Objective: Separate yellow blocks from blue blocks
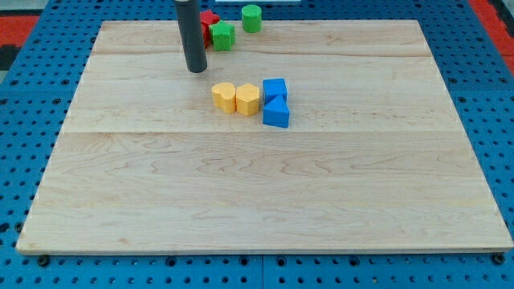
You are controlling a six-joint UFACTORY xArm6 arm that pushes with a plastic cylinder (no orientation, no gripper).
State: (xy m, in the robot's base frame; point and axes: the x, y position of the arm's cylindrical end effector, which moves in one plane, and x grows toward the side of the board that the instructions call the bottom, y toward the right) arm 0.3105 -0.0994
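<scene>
Here, my tip [196, 70] rested on the wooden board [257, 193], near the view's top and a little left of the middle. It is a plain dark rod with nothing that opens or shuts, and it gripped nothing and touched no block.

Below my tip and toward the view's right lay the four blocks of the task, packed in a tight cluster. Nearest was a yellow heart-shaped block [224, 95], apart from my tip. Just to its right, touching it, sat a second yellow block [247, 99], rounded with flat facets, perhaps a pentagon. Both were a warm orange-yellow. Against that second one pressed a blue cube [275, 88], and directly below the cube, touching it, a blue triangular block [276, 113]. So yellow and blue stood joined in one row.

Above my tip and to the right, at the board's top edge, sat a green star-like block [222, 35], with a red block [209, 19] partly hidden behind the rod. Further right stood a green cylinder [252, 17].
</scene>
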